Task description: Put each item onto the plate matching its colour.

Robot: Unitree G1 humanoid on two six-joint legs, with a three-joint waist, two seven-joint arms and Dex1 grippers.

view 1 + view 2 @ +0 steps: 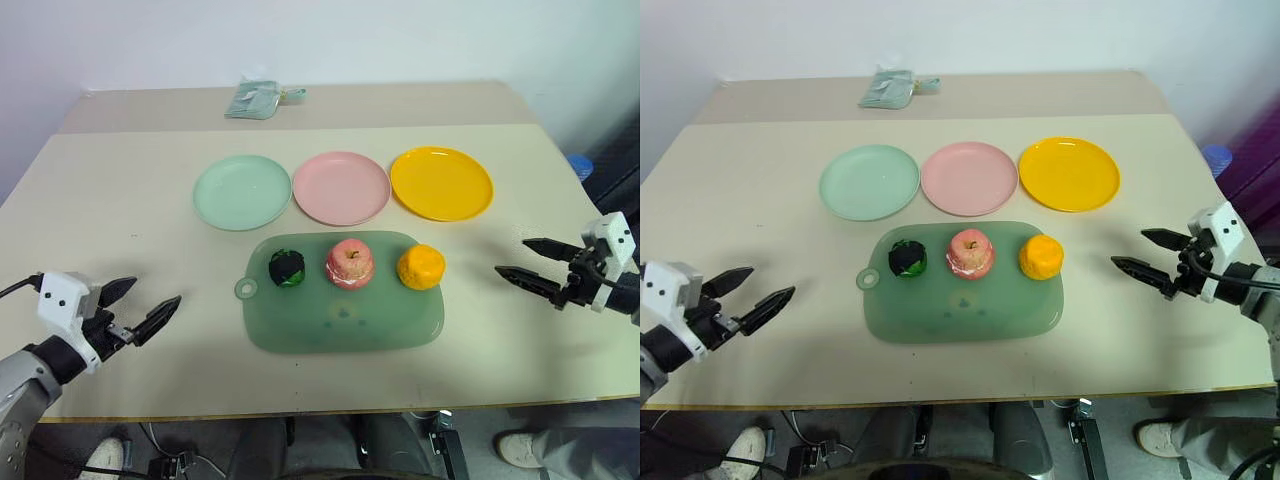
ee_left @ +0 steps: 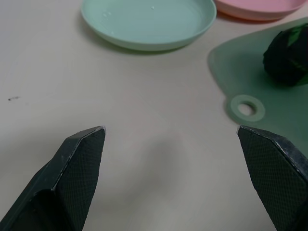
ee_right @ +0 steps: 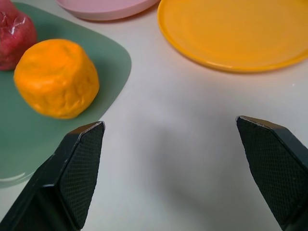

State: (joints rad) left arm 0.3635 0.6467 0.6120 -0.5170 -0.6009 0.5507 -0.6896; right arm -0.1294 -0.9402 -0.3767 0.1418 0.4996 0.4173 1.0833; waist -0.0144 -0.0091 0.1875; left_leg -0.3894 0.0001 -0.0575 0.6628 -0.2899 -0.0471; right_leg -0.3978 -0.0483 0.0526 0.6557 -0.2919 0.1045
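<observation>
Three items sit in a row on a translucent green tray [image 1: 340, 325]: a dark green-black ball [image 1: 287, 268], a pink-red apple [image 1: 350, 264] and an orange citrus [image 1: 420, 267]. Behind the tray lie a mint green plate [image 1: 242, 192], a pink plate [image 1: 341, 187] and a yellow-orange plate [image 1: 441, 183], all bare. My left gripper [image 1: 150, 303] hovers open over the table left of the tray, with nothing between its fingers. To the right of the tray, my right gripper [image 1: 512, 260] is open and points toward the citrus [image 3: 57, 78].
A folded pale green cloth or pouch [image 1: 255, 100] lies on the far table strip. A blue object [image 1: 582, 165] sits beyond the table's right edge. The tray's ring handle [image 2: 246, 107] faces my left gripper. Bare tabletop surrounds both grippers.
</observation>
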